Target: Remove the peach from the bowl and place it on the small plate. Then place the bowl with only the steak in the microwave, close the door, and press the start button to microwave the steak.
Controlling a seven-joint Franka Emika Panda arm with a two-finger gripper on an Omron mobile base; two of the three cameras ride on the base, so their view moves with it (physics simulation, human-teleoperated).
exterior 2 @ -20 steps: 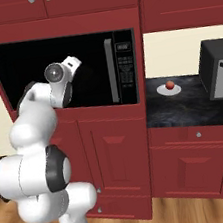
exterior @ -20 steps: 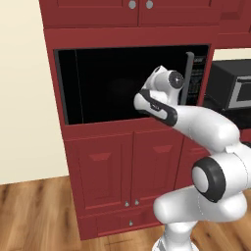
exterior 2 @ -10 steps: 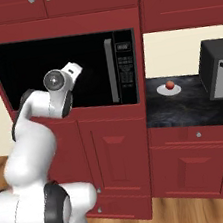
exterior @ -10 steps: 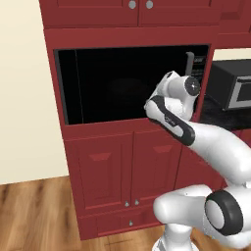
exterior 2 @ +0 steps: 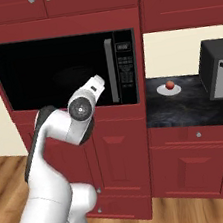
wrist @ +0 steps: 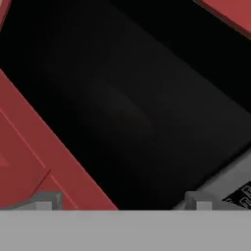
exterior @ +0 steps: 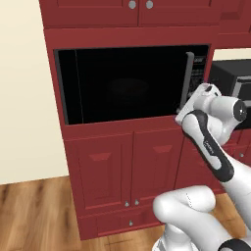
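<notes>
The red cabinetry is being shown around the built-in black microwave, whose wide dark glass door is being kept shut, flush with the frame. The long grey vertical handle is being seen at the door's right edge, just beside the keypad strip. The white arm is being raised before the lower right part of the door, its hand being held close to the handle without contact being visible. To the right, a dark counter is being shown, with a black-and-silver countertop oven standing at its far end. The gripper is being held wide, its two fingertips well apart with nothing between them, and is being pointed at the dark glass. The small plate is being seen on the counter, near the microwave's side, and the peach is being carried on it. Bowl and steak cannot be made out behind the dark glass.
</notes>
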